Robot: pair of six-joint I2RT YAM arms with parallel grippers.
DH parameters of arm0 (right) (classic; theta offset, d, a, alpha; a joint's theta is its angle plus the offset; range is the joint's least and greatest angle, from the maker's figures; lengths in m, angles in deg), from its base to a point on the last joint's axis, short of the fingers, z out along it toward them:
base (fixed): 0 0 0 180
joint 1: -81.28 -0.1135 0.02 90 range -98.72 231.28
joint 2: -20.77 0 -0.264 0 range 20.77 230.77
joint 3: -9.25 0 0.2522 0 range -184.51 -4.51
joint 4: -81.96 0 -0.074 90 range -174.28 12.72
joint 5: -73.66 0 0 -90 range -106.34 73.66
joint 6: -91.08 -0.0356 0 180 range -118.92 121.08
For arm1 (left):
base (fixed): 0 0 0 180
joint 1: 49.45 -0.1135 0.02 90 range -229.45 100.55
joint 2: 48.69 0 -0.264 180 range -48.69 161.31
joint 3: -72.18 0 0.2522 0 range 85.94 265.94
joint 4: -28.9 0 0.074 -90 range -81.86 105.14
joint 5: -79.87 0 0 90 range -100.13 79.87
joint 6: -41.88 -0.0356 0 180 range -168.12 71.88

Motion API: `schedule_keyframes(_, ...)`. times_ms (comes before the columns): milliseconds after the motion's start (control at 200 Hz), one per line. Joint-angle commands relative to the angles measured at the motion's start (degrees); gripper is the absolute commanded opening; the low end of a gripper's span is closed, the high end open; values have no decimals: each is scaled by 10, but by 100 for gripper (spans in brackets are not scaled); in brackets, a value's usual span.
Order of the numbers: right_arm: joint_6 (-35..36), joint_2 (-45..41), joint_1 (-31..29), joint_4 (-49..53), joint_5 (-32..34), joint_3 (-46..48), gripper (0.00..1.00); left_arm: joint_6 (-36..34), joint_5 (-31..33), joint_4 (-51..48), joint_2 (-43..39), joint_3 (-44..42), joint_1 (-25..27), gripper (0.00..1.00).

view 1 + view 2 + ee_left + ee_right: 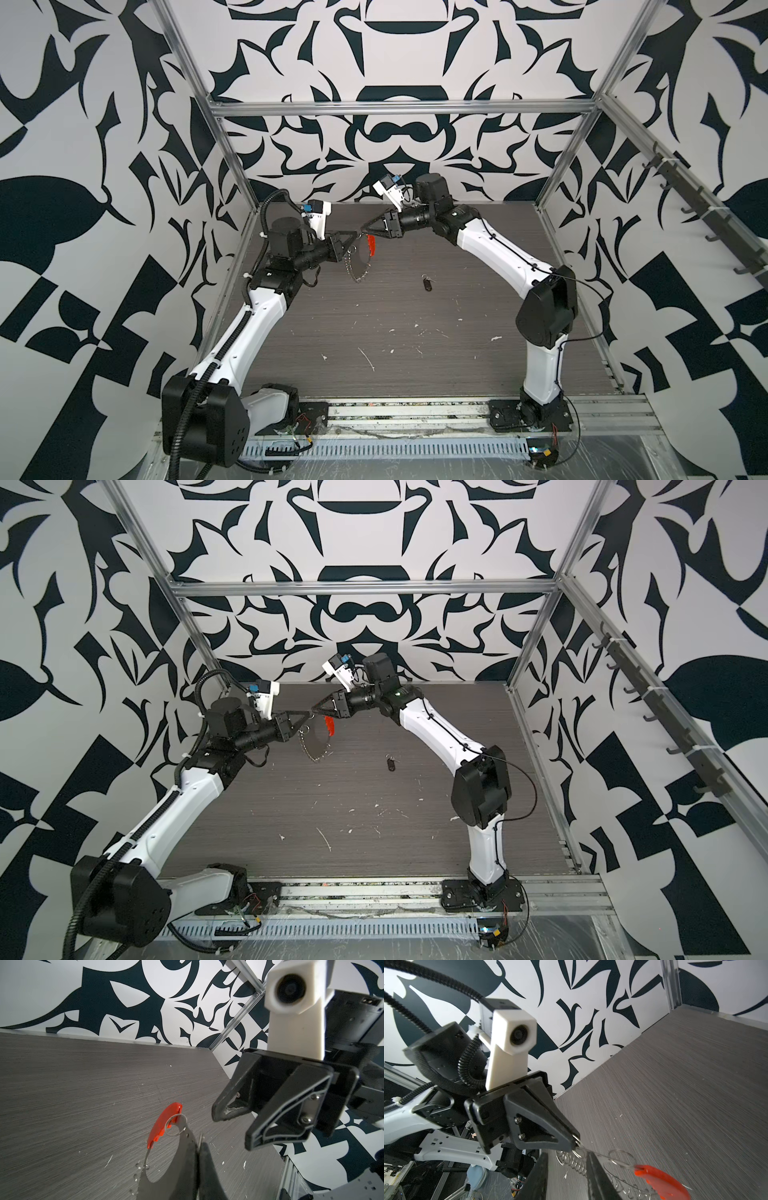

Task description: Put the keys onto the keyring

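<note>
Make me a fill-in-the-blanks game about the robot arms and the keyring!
1. The left gripper is shut on the ___.
2. The keyring has a curved plastic section coloured ___.
3. The black key fob lies on the ___.
4. The right gripper holds nothing; it is ___.

Missing words: keyring, red, table, open.

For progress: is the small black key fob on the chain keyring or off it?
Off. The black oblong fob lies on the grey table, apart from the silvery keyring.

Both arms are being held bent inward, wrists raised — the left gripper (353, 235) is being pinched shut, the right gripper (365, 227) being held slightly parted.
</note>
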Motion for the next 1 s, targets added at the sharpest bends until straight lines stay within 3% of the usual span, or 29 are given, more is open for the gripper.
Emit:
schedule_keyframes(0, -20, -2, -1, -43, -24, -23, 35, -2, -18, 11, 3, 18, -2, 0)
schedule_keyframes(235, -25, 6, -1, -50, -27, -17, 35, 10, -17, 21, 2, 19, -3, 0)
schedule_keyframes(510, -47, 12, -2, -81, -35, -7, 25, 22, -22, 33, 4, 20, -2, 0)
schedule_keyframes(995, -24, 13, -5, -61, -28, 7, 31, 25, -21, 32, 1, 21, -3, 0)
